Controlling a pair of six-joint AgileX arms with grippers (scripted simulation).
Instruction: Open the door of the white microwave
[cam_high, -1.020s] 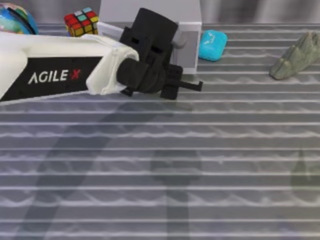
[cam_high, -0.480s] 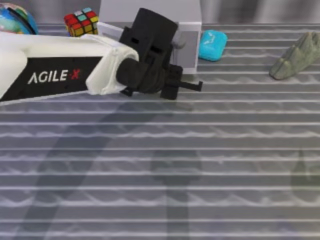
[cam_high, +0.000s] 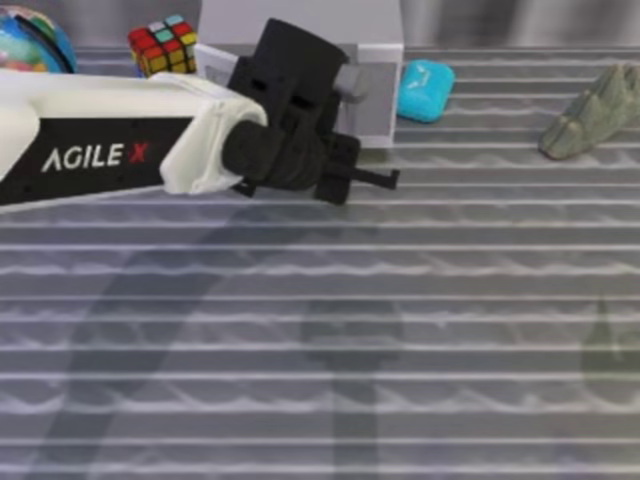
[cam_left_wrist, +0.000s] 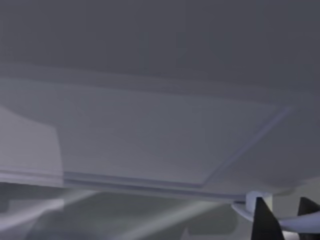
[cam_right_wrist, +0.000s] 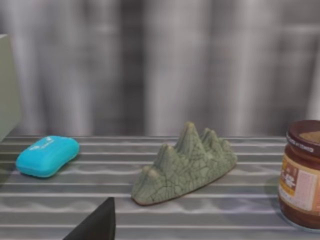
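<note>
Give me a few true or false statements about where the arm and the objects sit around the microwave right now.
1. The left gripper is at the front of the white microwave. True.
2. A Rubik's cube sits to the microwave's right. False: it is on its left.
3. The blue case lies right of the microwave. True.
4. The green rock rests on top of the microwave. False: it lies on the table, far right.

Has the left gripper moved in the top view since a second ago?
Yes. The left gripper has shifted slightly toward the table's left, measured against the white microwave.
</note>
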